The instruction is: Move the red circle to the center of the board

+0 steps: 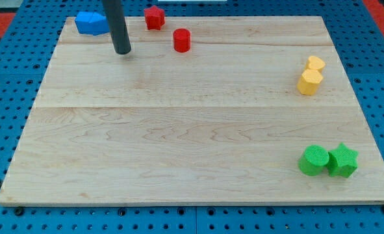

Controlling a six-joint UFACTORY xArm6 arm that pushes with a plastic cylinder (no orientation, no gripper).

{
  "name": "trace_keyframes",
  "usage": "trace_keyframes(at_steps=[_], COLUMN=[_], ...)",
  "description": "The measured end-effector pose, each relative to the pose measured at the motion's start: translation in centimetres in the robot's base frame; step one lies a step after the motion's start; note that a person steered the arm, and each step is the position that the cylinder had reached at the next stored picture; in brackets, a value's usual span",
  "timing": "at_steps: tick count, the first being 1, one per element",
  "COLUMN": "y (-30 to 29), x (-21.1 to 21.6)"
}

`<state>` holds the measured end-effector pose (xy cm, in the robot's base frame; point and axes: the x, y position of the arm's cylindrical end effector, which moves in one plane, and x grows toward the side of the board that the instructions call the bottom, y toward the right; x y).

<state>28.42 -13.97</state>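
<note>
The red circle (182, 40) stands near the view's top, a little left of the middle of the wooden board (179, 143). A second red block (154, 17), angular in shape, sits up and to its left at the board's top edge. My tip (122, 51) rests on the board to the left of the red circle, about ninety pixels away and not touching it. The dark rod rises from the tip out of the view's top.
Two blue blocks lie together at the top left, just left of the rod. Two yellow blocks (310, 82) (316, 64) sit together at the right edge. A green circle (314, 160) and a green star (342, 160) touch at the bottom right.
</note>
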Motion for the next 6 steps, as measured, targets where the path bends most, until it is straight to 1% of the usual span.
trace_keyframes(at_steps=[1,2,3,4,5,6], y=[1.8,6.0,8.0,9.9,7.9,7.8], x=[-2.1,-2.2,3.4,7.2,2.8,-3.2])
